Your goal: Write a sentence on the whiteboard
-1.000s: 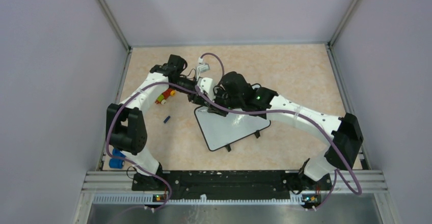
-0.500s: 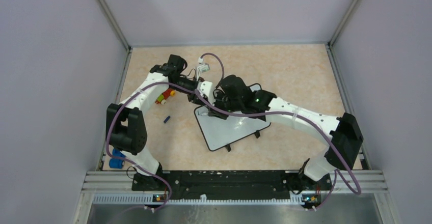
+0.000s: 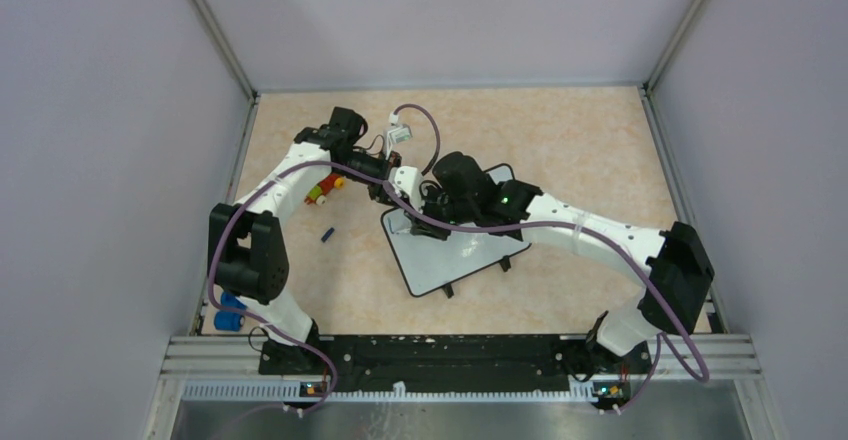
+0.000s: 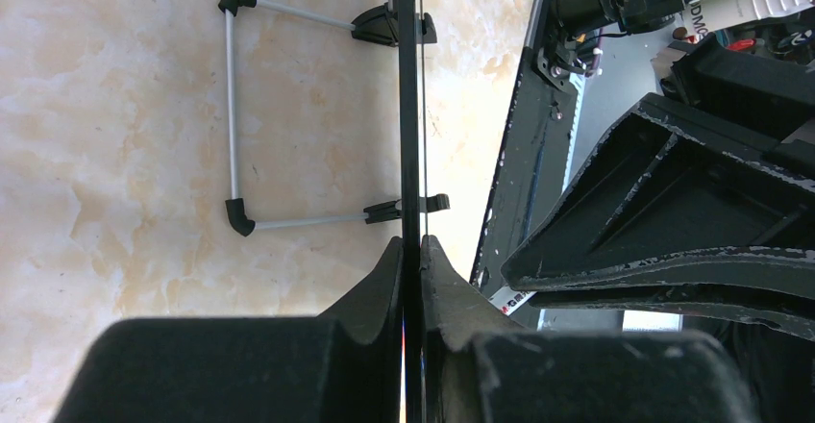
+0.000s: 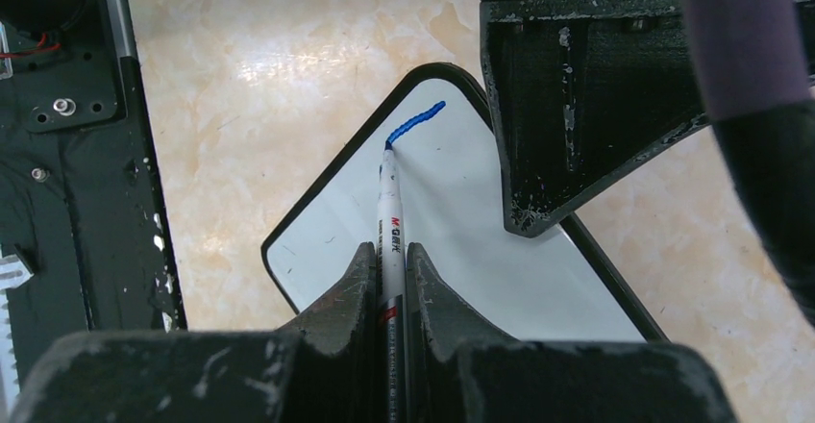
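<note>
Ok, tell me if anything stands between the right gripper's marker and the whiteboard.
Nothing visible does. The right gripper holds the marker, whose tip rests on the whiteboard at the end of a short blue stroke. The left gripper clamps the board's edge, beside the stroke, not across it.

Beige marbled bench (image 3: pixel 580 140). Small dark-blue cap (image 3: pixel 327 234) lies loose, left of centre. Further back-left: red/yellow/green cluster (image 3: pixel 322 191), partly hidden, can't ID. Two blue items (image 3: pixel 230 302) at near-left corner, by silver rail (image 3: pixel 745 346). Grey walls (image 3: pixel 100 160) on 3 sides.
</note>
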